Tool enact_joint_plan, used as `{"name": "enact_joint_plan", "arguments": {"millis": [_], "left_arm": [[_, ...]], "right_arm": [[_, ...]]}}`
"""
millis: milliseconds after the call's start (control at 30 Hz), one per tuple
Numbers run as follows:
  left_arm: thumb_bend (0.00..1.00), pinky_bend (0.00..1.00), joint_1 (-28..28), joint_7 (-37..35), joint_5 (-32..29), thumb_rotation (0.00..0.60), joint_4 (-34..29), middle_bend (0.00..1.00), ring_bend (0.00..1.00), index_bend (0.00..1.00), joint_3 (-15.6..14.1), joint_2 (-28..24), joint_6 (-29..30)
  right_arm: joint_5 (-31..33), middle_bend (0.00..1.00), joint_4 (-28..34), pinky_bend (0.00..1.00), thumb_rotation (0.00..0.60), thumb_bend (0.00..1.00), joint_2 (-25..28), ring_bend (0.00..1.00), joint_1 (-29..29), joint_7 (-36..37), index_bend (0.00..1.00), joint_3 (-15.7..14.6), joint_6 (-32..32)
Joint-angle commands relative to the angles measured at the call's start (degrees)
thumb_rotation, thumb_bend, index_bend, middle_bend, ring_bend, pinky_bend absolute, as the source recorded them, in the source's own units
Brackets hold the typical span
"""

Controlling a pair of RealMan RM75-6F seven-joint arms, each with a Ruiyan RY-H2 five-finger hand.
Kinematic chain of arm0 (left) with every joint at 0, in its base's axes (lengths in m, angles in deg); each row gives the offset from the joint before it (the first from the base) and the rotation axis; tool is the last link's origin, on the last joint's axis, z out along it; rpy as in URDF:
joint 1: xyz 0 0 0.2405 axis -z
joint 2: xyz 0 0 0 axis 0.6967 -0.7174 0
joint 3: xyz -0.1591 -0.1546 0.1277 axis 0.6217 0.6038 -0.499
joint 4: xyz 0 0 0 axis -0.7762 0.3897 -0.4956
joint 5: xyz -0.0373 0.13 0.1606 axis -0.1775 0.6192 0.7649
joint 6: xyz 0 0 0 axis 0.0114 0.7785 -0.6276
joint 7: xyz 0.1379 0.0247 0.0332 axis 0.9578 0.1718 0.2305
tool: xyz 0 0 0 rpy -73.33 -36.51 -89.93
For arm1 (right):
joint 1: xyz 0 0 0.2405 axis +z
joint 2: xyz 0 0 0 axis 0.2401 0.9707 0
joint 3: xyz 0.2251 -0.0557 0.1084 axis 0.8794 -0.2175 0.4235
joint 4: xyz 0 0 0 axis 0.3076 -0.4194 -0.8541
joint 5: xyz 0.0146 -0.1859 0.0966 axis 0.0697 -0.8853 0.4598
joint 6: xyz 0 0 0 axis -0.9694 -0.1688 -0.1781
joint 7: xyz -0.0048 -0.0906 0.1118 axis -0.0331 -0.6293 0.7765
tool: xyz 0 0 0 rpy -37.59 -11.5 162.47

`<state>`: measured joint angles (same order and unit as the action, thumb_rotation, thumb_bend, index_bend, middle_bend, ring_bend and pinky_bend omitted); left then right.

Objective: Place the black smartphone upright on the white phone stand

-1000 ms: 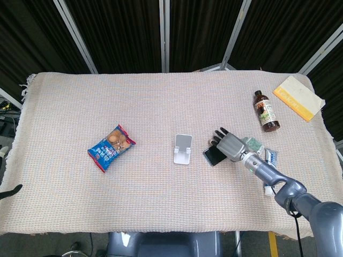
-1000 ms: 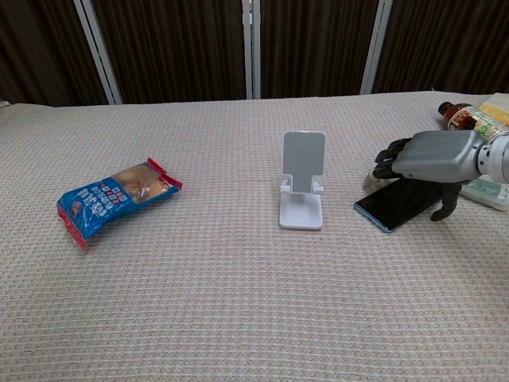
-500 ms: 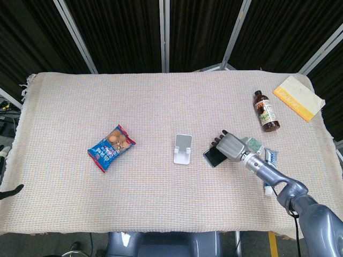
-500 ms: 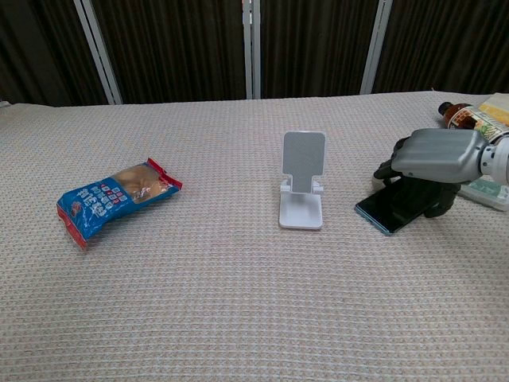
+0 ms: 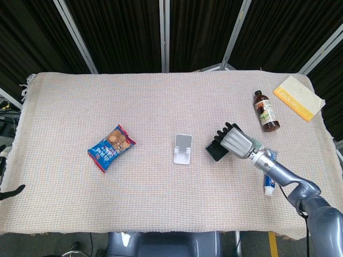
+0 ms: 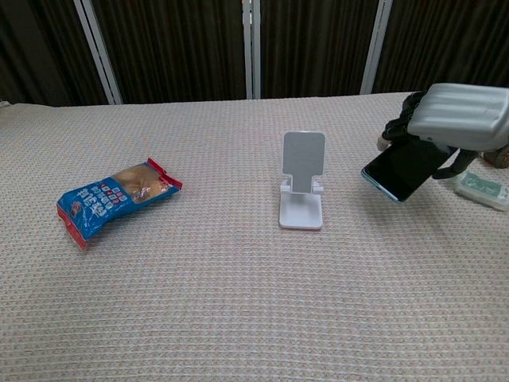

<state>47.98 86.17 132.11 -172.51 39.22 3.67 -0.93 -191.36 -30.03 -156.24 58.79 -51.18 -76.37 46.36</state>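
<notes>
**Phone lifted clear of the cloth, beside the stand**

While the right hand (image 6: pixel 465 118) grips the black smartphone (image 6: pixel 402 169) from above, fingers curled over its far edge, the phone hangs tilted, its lower corner off the table and pointing down toward the cloth. All places below are taken from the white phone stand (image 6: pixel 302 179).

- White phone stand: upright near the middle of the woven tablecloth (image 5: pixel 161 107), back plate raised, nothing on it.
- Black smartphone: just to the right of the stand, apart from it, dark screen facing up and toward the chest camera. From the head view it shows as a dark slab (image 5: pixel 215 151) at the fingertips of the right hand (image 5: pixel 234 142).
- Left hand: seen only in the head view, at the far left edge.
- Blue snack packet (image 6: pixel 115 195): well to the left of the stand, lying flat.
- Brown bottle (image 5: pixel 266 111): well to the right and further back, lying on the cloth.
- Yellow-edged book (image 5: pixel 298 97): beyond the bottle, at the far right corner.
- Toothpaste tube (image 5: pixel 269 183): to the right of the stand and nearer the front edge, beside the right forearm.
- Small pale box (image 6: pixel 483 189): right of the stand, past the hand.
</notes>
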Motion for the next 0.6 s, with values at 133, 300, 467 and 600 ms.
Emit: {"name": "enact_joint_plan", "arguments": {"millis": [133, 300, 467, 600], "left_arm": [[0.00, 0.00, -0.6, -2.7, 1.5, 0.600, -0.8, 0.00, 0.00, 0.00, -0.2, -1.3, 1.5], [0.00, 0.00, -0.9, -4.4, 2.8, 0.600, -1.1, 0.00, 0.00, 0.00, -0.6, -2.1, 2.2], [0.00, 0.00, -1.0, -5.3, 3.6, 0.600, -1.1, 0.00, 0.00, 0.00, -0.9, -2.5, 2.2], [0.00, 0.00, -0.9, -5.5, 3.0, 0.600, -0.6, 0.00, 0.00, 0.00, -0.9, -2.5, 1.5]], "right_arm": [[-3.4, 0.57, 15.9, 0.30, 0.600, 0.29, 9.9, 0.42, 1.8, -16.8, 0.55, 2.9, 9.9], [-5.0, 0.57, 32.8, 0.30, 0.600, 0.30, 16.2, 0.42, 4.5, -36.1, 0.55, 6.2, 7.3], [-5.6, 0.57, 42.2, 0.30, 0.600, 0.29, 17.3, 0.42, 7.0, -54.9, 0.55, 9.3, 0.3], [-5.0, 0.58, 45.0, 0.29, 0.600, 0.30, 15.6, 0.42, 8.3, -65.4, 0.53, 11.3, -4.9]]}}
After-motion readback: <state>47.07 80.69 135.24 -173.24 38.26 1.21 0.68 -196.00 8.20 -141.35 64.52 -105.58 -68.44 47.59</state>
